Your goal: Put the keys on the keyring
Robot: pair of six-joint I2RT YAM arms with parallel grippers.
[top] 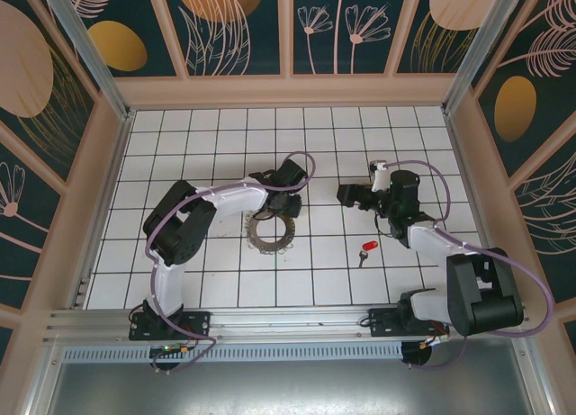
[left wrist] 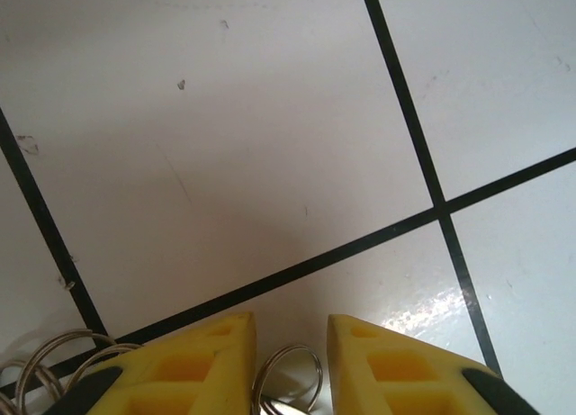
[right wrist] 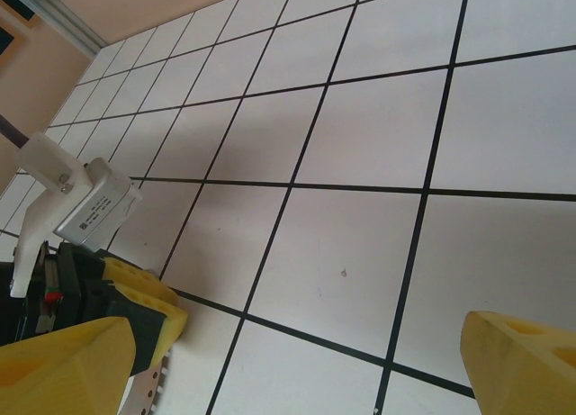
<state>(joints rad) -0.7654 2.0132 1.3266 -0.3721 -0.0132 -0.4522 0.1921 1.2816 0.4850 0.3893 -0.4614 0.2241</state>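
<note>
So, left pincer point(left wrist: 290, 320): chunky yellow jaws set narrow, a thin wire coil of the keyring point(top: 257, 247) between them, can't tell if it's pinched. The right pincer point(right wrist: 297, 379) gapes wide. Red-headed key point(top: 365, 249) lies on the glossy white-tiled desk point(top: 216, 280), well apart from the ring.

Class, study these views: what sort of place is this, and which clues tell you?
Probably a boxed-in robot test cell: a left arm and right arm bolted to a metal rail, a white gridded floor, and flower-patterned wall panels.
</note>
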